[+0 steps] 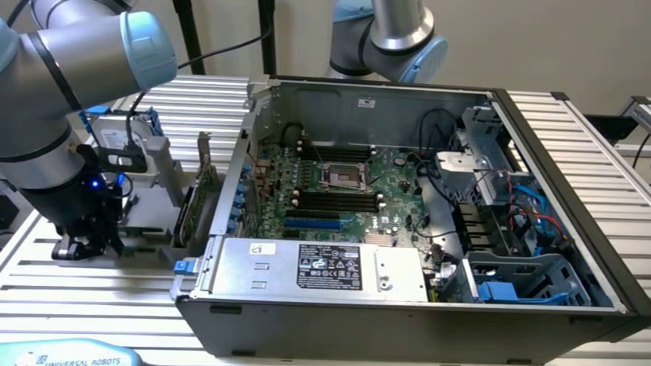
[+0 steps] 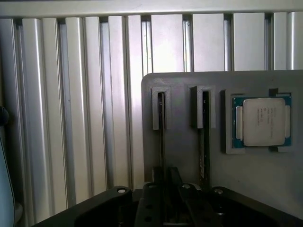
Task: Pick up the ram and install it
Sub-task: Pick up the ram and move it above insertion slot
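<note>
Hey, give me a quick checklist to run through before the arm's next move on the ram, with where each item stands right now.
1. Ram standing on edge in its holder slot: ok.
2. Gripper lined up over that ram: ok, as far as the wrist view shows.
3. Ram held by the gripper: cannot tell.
4. Second stick in the neighbouring slot, apart from the gripper: ok.
5. Case open, motherboard reachable from above: ok.
6. Memory slots on the board empty: ok.

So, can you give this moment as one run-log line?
gripper: over ram | ram: on edge in grey holder slot | CPU: in holder recess
</note>
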`<action>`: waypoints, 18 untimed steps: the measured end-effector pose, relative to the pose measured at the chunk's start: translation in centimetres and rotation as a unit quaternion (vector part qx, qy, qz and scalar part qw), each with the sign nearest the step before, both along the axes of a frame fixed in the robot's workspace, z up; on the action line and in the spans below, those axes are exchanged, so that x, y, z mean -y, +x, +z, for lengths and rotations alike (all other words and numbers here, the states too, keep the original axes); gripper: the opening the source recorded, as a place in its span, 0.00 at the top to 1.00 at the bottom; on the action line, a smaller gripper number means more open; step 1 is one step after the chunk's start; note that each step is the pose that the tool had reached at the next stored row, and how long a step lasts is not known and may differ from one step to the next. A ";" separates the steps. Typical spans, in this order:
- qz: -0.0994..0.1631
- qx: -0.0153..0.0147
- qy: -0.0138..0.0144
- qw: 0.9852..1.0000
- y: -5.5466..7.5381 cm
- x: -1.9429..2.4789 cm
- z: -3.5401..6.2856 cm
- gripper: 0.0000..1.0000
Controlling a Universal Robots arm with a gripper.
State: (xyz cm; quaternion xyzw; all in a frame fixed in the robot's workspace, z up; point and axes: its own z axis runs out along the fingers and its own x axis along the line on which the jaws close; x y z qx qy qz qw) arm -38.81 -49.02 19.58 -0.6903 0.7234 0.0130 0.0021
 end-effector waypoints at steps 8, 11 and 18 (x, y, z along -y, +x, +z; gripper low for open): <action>0.000 0.000 0.000 1.000 0.0 0.00 0.00 0.87; 0.000 0.000 0.000 1.000 0.0 0.08 -0.01 0.87; 0.000 0.000 0.000 1.000 0.0 0.86 0.00 0.87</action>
